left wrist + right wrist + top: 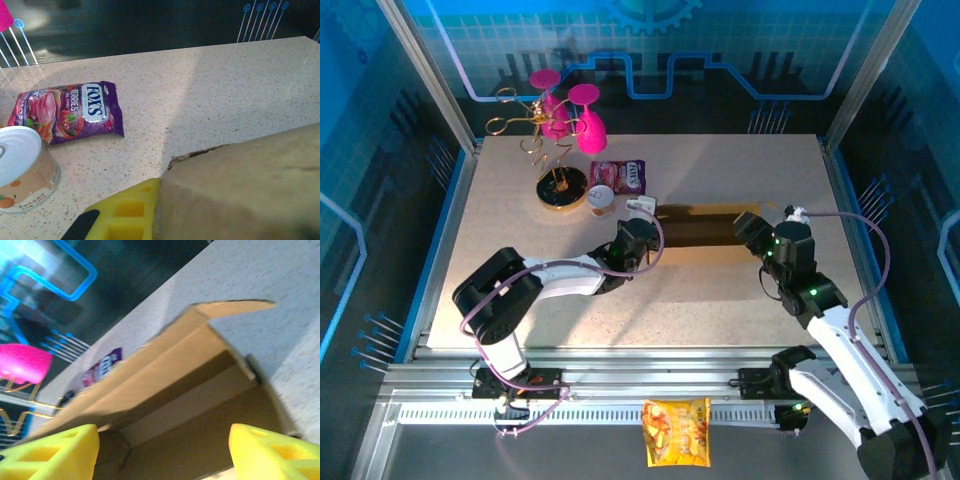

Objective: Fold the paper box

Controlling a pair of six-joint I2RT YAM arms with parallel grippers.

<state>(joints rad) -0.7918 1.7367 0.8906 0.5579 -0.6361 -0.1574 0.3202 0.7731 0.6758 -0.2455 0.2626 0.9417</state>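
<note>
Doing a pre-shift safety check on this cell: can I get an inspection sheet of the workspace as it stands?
Surface: speckled beige table, no spills seen.
Job's things: brown cardboard box mid-table, partly folded, both long walls raised.
Clutter: purple sweets packet, small tin and gold stand with pink glasses, all back left.
Grippers: left gripper shut on the box's left end; right gripper open at its right end.
Cables: purple cables loop along both arms.
Surroundings: blue-lit panels; yellow snack bag in front of the metal rail.
</note>
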